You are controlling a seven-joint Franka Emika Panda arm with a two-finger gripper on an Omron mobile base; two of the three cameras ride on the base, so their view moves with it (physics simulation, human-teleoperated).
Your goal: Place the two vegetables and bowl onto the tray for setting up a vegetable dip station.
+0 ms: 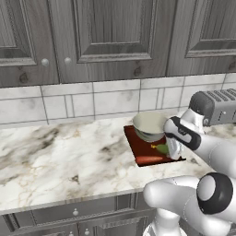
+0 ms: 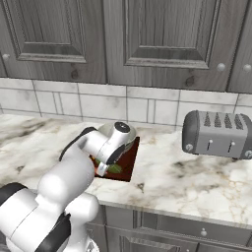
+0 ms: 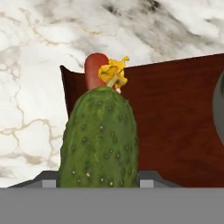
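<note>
Left base view: the tray [image 1: 150, 150] sits on the marble table [image 1: 60, 152], with the bowl [image 1: 148, 125] at its 12 o'clock end, the carrot [image 1: 148, 160] along its 6 o'clock edge, and the gripper [image 1: 171, 154] over it.

Right base view: the cucumber [image 2: 114, 168] pokes out below the hand.

Hand view: the cucumber's long axis runs 6 to 12, flower tip toward the carrot; the jaws clamp it.

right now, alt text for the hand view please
A bumpy dark green cucumber fills the foreground between the gripper fingertips, above a flat dark reddish-brown tray on a white marble counter. A slim orange-red carrot peeks out behind it.
</note>
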